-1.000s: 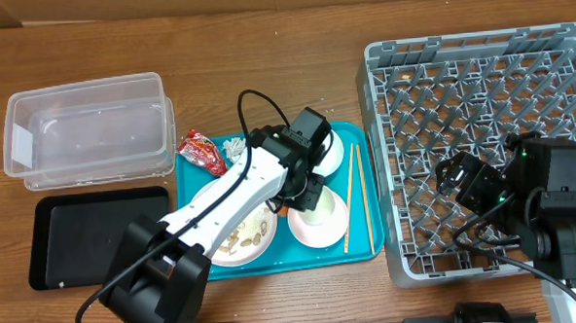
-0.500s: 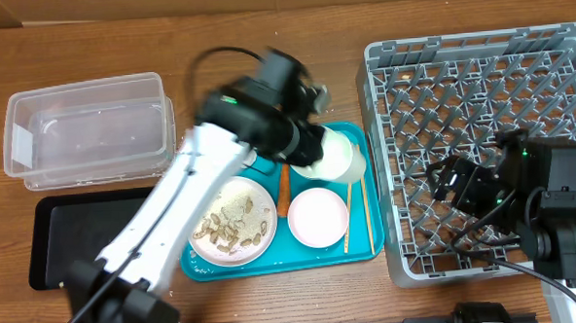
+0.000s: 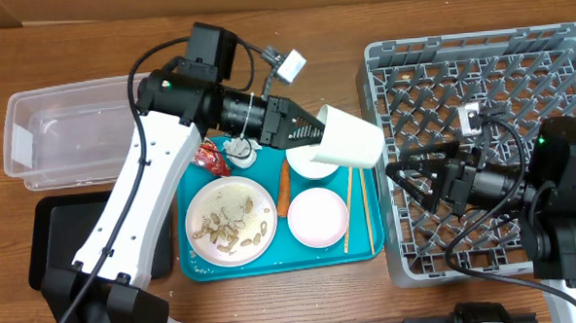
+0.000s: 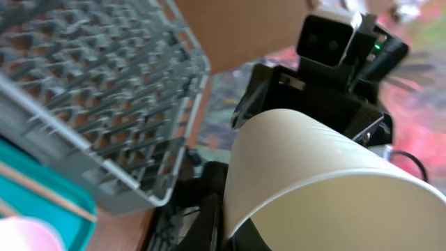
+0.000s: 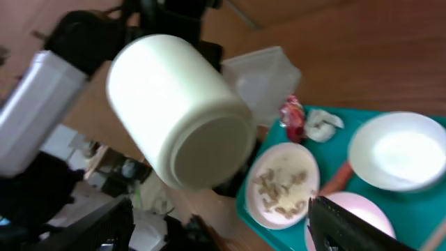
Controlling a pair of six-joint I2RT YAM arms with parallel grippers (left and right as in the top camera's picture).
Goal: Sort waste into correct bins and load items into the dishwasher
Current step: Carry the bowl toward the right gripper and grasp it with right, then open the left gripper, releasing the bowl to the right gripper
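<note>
Above teal tray (image 3: 363, 255), left gripper (image 3: 318, 131) clamps cup (image 3: 355, 141); right gripper (image 3: 406, 174) apart.

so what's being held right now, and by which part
The left gripper holds the small white cup by its rim end, base pointing away. The right gripper is open and holds nothing.

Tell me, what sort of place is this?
Probably a robot test bench, not a kitchen: a wooden table, a grey dish rack, a teal tray, and the left gripper holding a white cup.
</note>
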